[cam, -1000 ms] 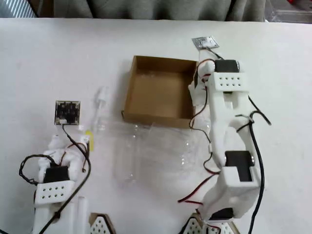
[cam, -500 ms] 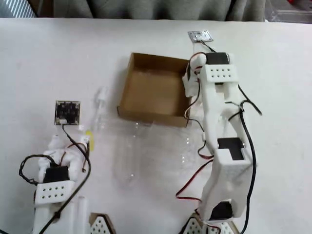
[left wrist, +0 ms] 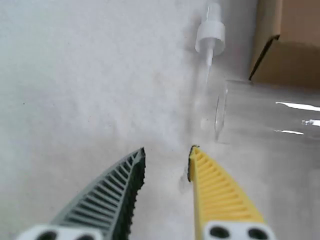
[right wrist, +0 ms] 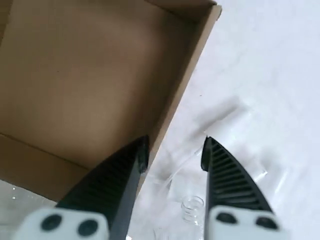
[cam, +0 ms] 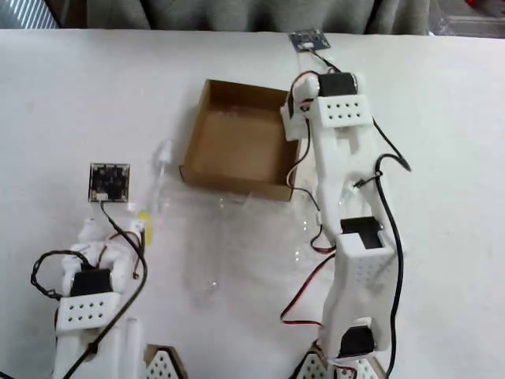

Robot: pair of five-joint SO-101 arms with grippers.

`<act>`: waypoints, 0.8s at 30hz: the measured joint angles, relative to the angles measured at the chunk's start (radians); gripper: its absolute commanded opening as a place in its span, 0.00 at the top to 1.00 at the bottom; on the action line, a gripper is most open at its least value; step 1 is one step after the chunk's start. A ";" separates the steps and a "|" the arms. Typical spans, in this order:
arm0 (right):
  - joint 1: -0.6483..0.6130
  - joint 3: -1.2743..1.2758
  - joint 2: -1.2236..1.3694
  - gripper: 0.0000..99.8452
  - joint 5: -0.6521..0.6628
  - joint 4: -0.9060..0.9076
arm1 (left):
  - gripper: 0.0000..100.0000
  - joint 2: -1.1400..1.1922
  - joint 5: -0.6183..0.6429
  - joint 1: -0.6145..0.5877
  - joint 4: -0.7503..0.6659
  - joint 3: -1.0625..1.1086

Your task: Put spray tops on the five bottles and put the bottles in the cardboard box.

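Note:
The open cardboard box (cam: 237,140) sits at the table's middle back, empty, slightly turned. My right gripper (cam: 293,118) is at its right wall; in the right wrist view the right gripper (right wrist: 175,147) is open, one black finger over the box (right wrist: 80,75) inside and one outside. A loose white spray top (cam: 162,170) lies left of the box. Several clear bottles (cam: 209,253) without tops lie in front of it. My left gripper (left wrist: 166,152) is open over bare table, short of the spray top (left wrist: 210,37) and a clear bottle (left wrist: 260,130).
A small square circuit board (cam: 109,181) lies beside the left arm, and another board (cam: 309,39) lies behind the right arm. Red and black cables (cam: 304,300) hang along the right arm. Bare table stretches to the far left and far right.
The right arm has swung away and to the left, pushing the cardboard box leftward and turning it a little. The left arm and the bottles have stayed put.

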 measured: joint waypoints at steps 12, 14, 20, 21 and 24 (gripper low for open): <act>-0.015 -0.021 0.170 0.87 -0.025 -0.074 | 0.84 0.000 0.000 0.000 0.000 0.000; -0.017 -0.021 0.192 0.94 -0.021 -0.098 | 0.84 0.000 0.000 0.000 0.000 0.000; -0.025 -0.021 0.203 0.97 0.132 -0.149 | 0.84 0.000 0.000 0.000 0.000 0.000; -0.029 -0.021 0.203 0.97 0.169 -0.158 | 0.84 0.000 0.000 0.000 0.000 0.000; -0.038 -0.021 0.203 0.98 0.281 -0.187 | 0.84 0.000 0.000 0.000 0.000 0.000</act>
